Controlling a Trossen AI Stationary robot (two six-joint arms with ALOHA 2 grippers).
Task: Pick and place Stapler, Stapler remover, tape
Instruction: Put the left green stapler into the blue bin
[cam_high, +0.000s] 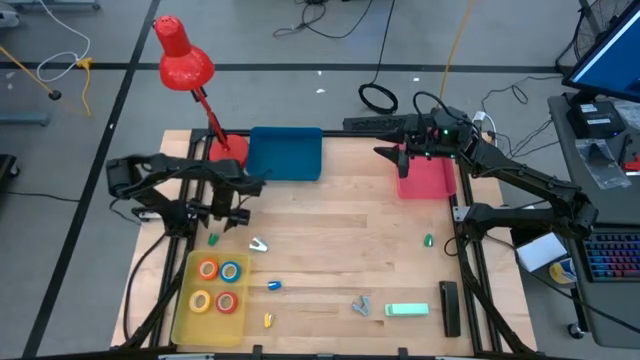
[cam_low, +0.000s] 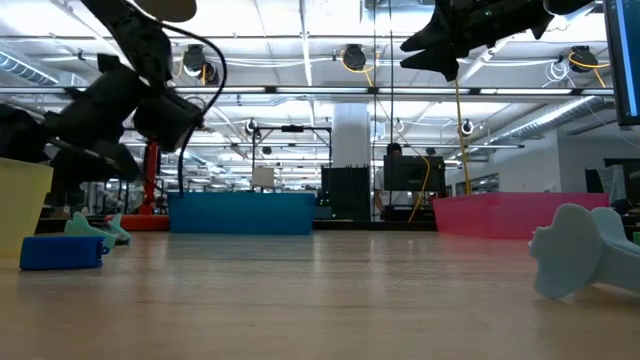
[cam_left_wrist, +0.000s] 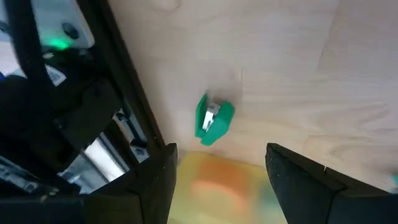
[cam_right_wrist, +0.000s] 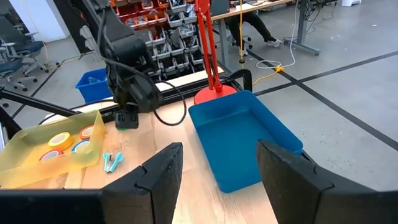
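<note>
Four tape rolls, orange (cam_high: 207, 268), blue (cam_high: 230, 270), yellow (cam_high: 201, 300) and red (cam_high: 226, 302), lie in the yellow tray (cam_high: 187, 318). A mint stapler (cam_high: 407, 310) and a black stapler (cam_high: 449, 305) lie near the table's near right. A grey-blue staple remover (cam_high: 361, 305) lies beside the mint stapler, and a green one (cam_left_wrist: 213, 118) lies by the yellow tray's far edge. My left gripper (cam_left_wrist: 221, 186) hangs open above that green remover and the tray's far edge, touching nothing. My right gripper (cam_right_wrist: 227, 180) is open in the air over the pink tray (cam_high: 425, 182).
A blue tray (cam_high: 286, 153) and a red desk lamp (cam_high: 185, 60) stand at the far edge. Small pieces are scattered on the wood: a pale remover (cam_high: 258, 244), a blue bit (cam_high: 273, 285), a yellow bit (cam_high: 268, 320) and a green bit (cam_high: 428, 240).
</note>
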